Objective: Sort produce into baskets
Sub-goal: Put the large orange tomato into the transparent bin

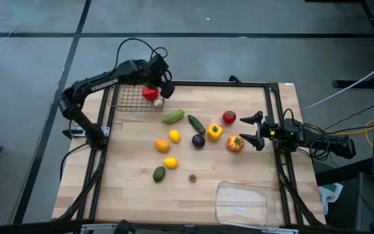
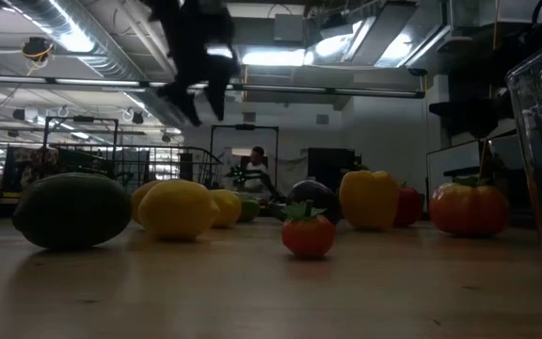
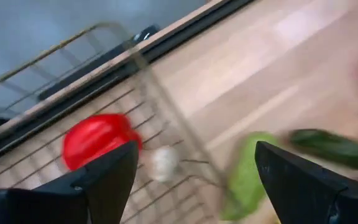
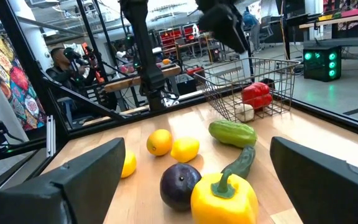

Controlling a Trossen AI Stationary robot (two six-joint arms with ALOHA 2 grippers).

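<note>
The left gripper (image 1: 163,89), jaws open and empty, hangs over the wire basket (image 1: 127,99); the red pepper (image 1: 150,93) lies at its nine o'clock. The right gripper (image 1: 252,130) waits open, with the tomato (image 1: 236,143) at its seven o'clock.

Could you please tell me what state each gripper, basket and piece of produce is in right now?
left gripper: open, empty, over the wire basket
right gripper: open, empty, at the table's right edge
wire basket: holds two items
red pepper: in the wire basket
white item: in the wire basket
clear tray: nothing in it
yellow pepper: loose on the table
green cucumber: loose on the table
</note>
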